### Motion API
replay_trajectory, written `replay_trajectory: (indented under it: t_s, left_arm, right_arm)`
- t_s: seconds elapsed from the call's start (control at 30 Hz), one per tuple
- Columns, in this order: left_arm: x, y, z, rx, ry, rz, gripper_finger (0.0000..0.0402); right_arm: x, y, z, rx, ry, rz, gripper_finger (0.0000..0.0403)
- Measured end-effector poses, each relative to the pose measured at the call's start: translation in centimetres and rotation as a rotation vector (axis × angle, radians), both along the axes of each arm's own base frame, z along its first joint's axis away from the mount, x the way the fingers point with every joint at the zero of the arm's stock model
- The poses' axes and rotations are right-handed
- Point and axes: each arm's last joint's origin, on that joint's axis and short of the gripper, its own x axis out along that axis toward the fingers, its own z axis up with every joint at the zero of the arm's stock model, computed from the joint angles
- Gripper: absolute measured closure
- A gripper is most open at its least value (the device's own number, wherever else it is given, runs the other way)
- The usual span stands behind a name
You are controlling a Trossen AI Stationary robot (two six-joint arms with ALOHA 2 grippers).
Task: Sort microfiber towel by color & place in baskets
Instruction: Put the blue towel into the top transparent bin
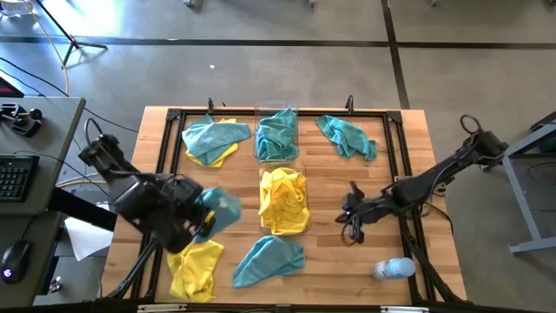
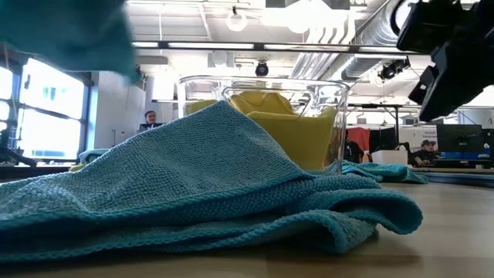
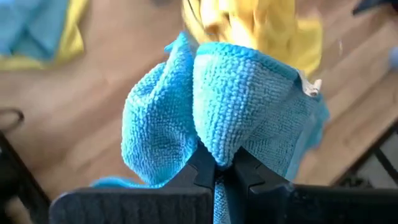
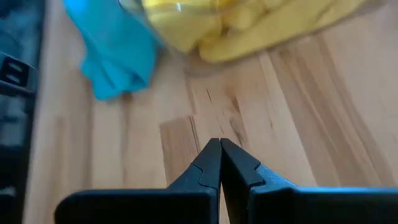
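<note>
**Microfiber towels: one teal cloth in the left pincer, the rest spread over the surface**

Nearest your edge of the wooden surface (image 1: 334,261), you have a flat teal-blue microfiber towel (image 1: 269,259) lying in the middle, with a rumpled bright yellow microfiber towel (image 1: 196,268) to its left and a clear plastic bottle (image 1: 393,269) on its side to the right.

Just beyond the yellow one, your left pincer (image 3: 222,167) is clamped tight on a bunched teal-blue cloth (image 3: 217,112), which hangs clear of the wood.

Level with it on the other side, your right pincer (image 4: 220,149) sits low over bare wood with its fingertips pressed together and nothing between them, a little to the right of the nearer clear plastic rectangular basket (image 1: 284,202). That basket stands at the centre of the surface and is stuffed with bright yellow towels (image 2: 301,127).

Directly behind it, you see the farther clear plastic basket (image 1: 276,135), holding bunched teal-blue towels (image 1: 278,130).

On the far row, left of that basket, a teal-blue towel (image 1: 213,136) lies over a yellow towel (image 1: 224,157) whose edge shows beneath it. To the basket's right, a crumpled teal-blue towel (image 1: 347,136) lies alone.

A black metal frame rail (image 1: 287,112) runs along the far edge.
</note>
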Motion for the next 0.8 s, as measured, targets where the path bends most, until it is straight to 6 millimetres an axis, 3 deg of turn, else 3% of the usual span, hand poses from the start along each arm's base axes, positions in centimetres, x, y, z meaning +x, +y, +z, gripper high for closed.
replay_trajectory:
  t_s: [0.2, 0.33, 0.6, 0.8]
  left_arm:
    - [2.9, 4.2, 1.2, 0.104, 0.007, -0.011, 0.0401]
    - [5.4, 8.1, 2.2, 0.209, 0.0, -0.106, 0.0401]
    - [9.3, 19.3, 3.3, 0.36, -0.046, -0.267, 0.0401]
    - [11.0, 27.1, 1.8, 0.354, -0.094, -0.39, 0.0401]
  right_arm:
    - [-1.8, -2.2, 0.0, 0.101, -0.207, -0.018, 0.0403]
    - [-1.9, -3.3, 0.5, 0.124, -0.278, -0.072, 0.0403]
    - [-1.4, -4.5, 0.8, 0.148, -0.309, -0.165, 0.0403]
    - [-1.2, -5.5, 0.8, 0.144, -0.325, -0.299, 0.0403]
